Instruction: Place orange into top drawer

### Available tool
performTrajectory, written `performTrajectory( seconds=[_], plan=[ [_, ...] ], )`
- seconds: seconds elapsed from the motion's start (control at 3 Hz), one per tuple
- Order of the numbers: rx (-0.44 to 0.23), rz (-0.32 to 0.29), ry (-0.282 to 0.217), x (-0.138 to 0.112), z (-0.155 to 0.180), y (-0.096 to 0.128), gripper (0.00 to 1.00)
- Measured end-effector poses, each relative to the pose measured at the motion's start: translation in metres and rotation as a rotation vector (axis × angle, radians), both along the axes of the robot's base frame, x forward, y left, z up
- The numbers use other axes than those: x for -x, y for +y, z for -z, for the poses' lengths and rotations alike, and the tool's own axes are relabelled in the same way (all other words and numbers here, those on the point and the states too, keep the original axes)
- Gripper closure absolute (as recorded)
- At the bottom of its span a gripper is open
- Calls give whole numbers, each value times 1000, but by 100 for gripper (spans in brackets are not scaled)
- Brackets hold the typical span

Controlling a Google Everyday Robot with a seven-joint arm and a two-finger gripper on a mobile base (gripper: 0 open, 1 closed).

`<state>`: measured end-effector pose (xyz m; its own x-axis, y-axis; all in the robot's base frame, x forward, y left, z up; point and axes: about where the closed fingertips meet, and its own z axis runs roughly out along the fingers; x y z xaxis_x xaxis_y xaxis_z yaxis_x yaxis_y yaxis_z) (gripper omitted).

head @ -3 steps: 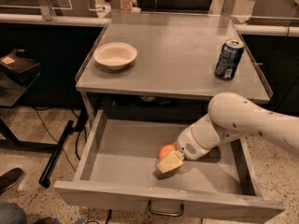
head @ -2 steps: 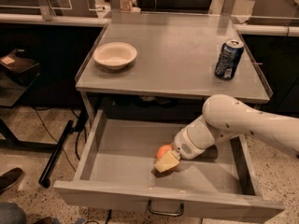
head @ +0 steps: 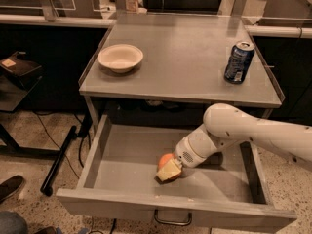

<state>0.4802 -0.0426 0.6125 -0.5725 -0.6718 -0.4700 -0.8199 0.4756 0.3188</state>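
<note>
The orange (head: 165, 160) sits low inside the open top drawer (head: 122, 169), near the middle of its flat grey bottom. My gripper (head: 169, 170) reaches down into the drawer from the right on a white arm. Its pale fingers (head: 170, 171) are closed around the orange, covering its front and right side. The drawer is pulled out fully, with its metal loop handle (head: 172, 221) on the front panel.
A grey table (head: 185, 67) stands above the drawer. A white bowl (head: 120, 57) sits on its left and a dark soda can (head: 239, 62) on its right. A black stand leg (head: 58, 160) and cables lie on the floor at left. A shoe (head: 9, 186) is at the lower left.
My gripper with the orange has shifted slightly left and lower in the drawer. The bowl and can have not moved.
</note>
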Motion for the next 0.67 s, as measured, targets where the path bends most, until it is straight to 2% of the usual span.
performTrajectory(
  seconds=[0.33, 0.67],
  plan=[
    [-15, -2, 10, -1, 8, 3, 100],
    [-15, -2, 11, -1, 8, 3, 81]
  ],
)
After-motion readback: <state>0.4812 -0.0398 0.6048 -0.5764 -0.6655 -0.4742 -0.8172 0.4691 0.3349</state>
